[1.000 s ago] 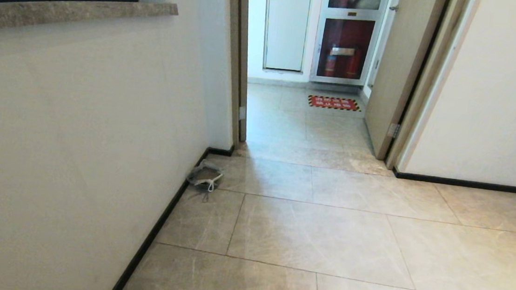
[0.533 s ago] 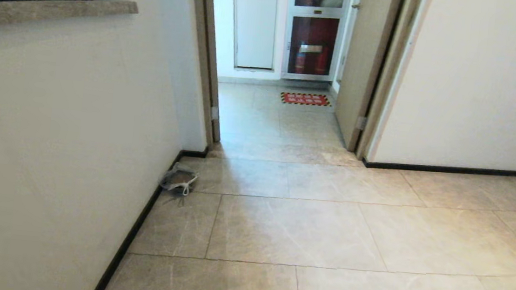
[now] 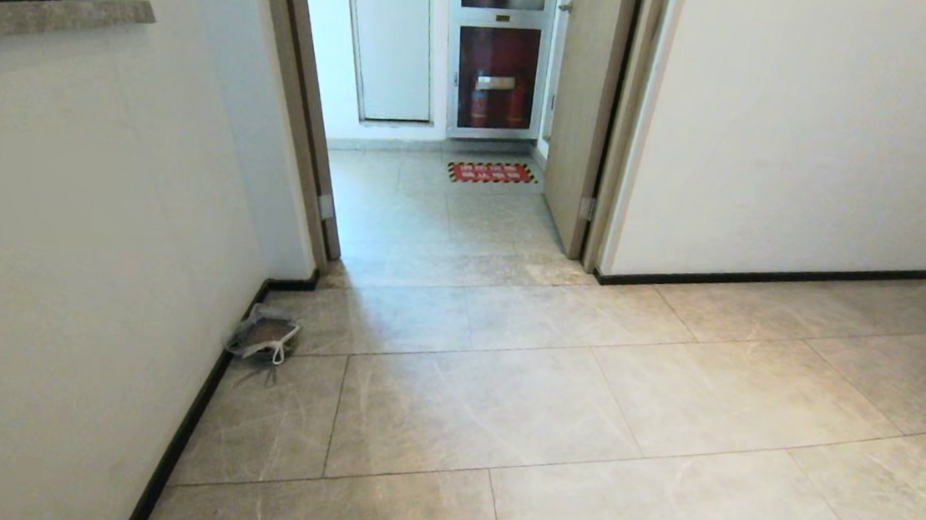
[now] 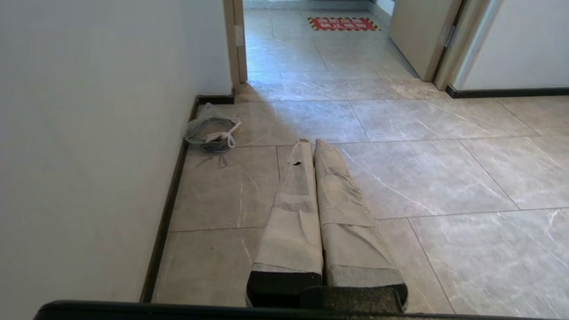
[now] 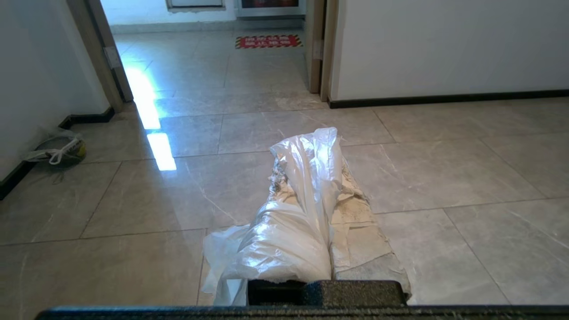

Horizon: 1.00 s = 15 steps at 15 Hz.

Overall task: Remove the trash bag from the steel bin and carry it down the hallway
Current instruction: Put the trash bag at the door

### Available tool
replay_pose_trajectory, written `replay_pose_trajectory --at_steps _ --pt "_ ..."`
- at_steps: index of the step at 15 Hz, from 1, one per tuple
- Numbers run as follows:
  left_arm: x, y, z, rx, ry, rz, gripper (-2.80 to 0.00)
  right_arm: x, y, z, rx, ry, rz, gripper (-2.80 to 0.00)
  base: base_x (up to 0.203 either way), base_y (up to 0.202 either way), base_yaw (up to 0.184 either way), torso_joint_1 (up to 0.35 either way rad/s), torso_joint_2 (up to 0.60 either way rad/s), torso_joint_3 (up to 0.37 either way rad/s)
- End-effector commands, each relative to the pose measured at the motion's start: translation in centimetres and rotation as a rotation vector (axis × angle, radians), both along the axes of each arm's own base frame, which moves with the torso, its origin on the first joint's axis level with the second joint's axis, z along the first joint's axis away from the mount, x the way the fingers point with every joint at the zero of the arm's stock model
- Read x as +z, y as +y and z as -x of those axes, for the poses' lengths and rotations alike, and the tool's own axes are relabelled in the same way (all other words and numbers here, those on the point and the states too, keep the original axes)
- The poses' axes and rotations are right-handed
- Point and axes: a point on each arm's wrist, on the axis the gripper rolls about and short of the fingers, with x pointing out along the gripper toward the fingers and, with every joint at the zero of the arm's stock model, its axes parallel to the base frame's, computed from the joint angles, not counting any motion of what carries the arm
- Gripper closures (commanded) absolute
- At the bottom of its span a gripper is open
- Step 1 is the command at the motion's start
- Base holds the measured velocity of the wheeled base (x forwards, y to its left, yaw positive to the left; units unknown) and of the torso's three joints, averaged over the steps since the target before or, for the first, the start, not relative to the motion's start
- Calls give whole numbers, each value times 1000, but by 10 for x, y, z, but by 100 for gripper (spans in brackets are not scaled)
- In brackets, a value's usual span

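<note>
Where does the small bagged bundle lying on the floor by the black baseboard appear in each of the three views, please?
Head view: the bagged bundle lies lower left, against the baseboard before the doorway.
Left wrist view: the bundle is upper left, beyond the left gripper.
Right wrist view: the bundle is at the left edge, far from the trash bag.
Shared landmark: the red floor sign past the doorway.
</note>
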Motion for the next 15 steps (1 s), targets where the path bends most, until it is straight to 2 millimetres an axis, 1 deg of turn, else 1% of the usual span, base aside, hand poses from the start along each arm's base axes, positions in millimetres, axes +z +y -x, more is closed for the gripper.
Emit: replay_pose_trajectory --at_steps 1,6,7,9,15 --pt "0 0 0 1 0 1 0 -11 0 -3 1 39 1 0 0 0 0 0 0 0" --pt "0 0 0 1 0 1 0 -11 0 -3 1 39 4 0 0 0 0 0 0 0" --pt "0 0 0 1 -1 1 0 -11 0 -3 1 40 4 0 -1 6 -90 1 9 2" --pt "0 0 0 1 -3 1 0 -11 0 -3 2 40 4 0 -1 15 -130 2 8 1" --pt "0 0 0 1 -3 1 0 -11 0 -3 1 39 4 0 0 9 -173 3 3 4"
